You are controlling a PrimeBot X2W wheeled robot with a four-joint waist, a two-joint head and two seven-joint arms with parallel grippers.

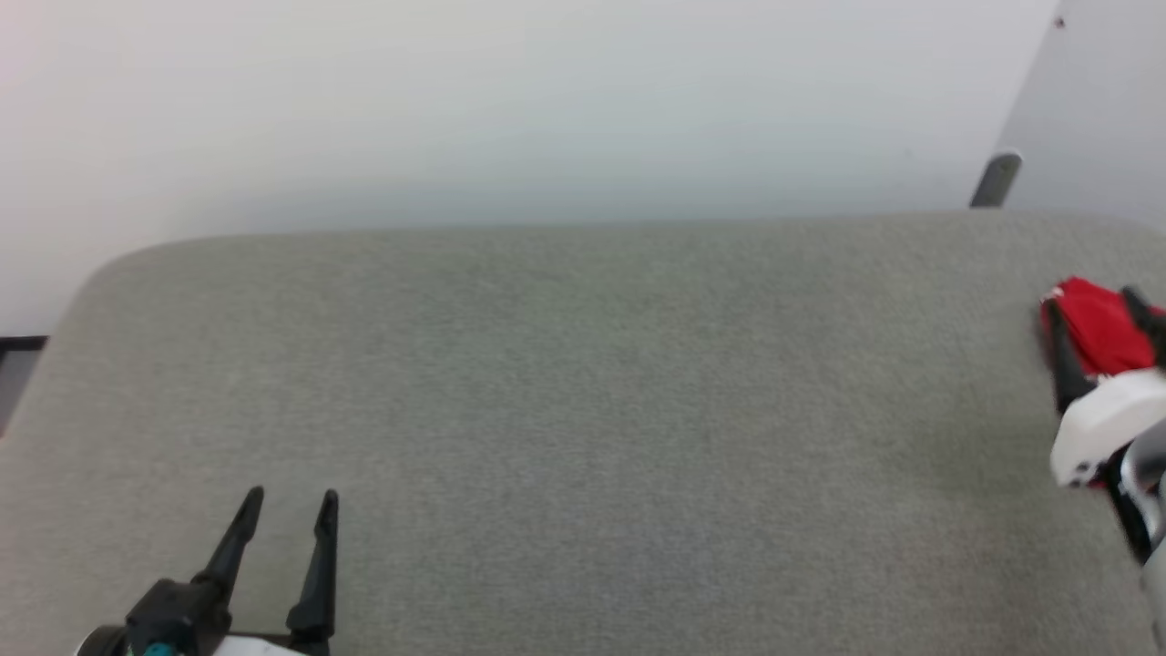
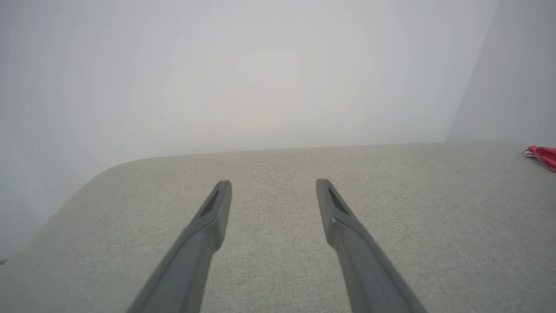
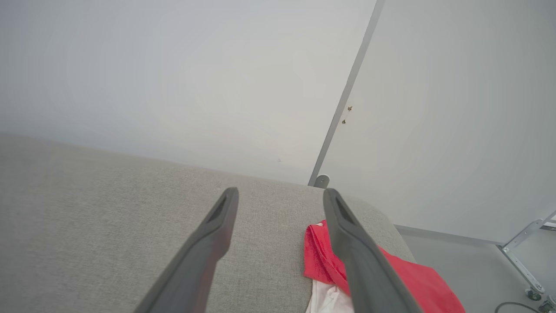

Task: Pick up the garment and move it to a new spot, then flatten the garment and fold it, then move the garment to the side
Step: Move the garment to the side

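**Item: garment** (image 1: 1102,333). Bright red cloth with a white panel showing at its near side, crumpled. It lies at the far-right corner of the desk (image 1: 583,383), a grey fabric-topped surface with rounded corners. In the left wrist view only a red edge (image 2: 543,154) shows at the right border.

**Right pincer** (image 1: 1093,305). Fingers spread wide, gripping nothing. In the head view they stand to either side of the red heap. The right wrist view places the gap (image 3: 281,191) over bare grey fabric, with the garment (image 3: 319,256) under and to the right of the right-hand finger. Contact with the cloth cannot be told.

**Left pincer** (image 1: 291,499). Near-left of the desk, fingers apart and empty (image 2: 273,184), well apart from the garment.

**Governing relation.** The garment lies just right of the right pincer's centre line. Its visible length runs along the desk's right edge, from the far corner toward the near side. The right arm is much the nearer. Judgement: the garment is already set aside, and the open right pincer is moving away from it.
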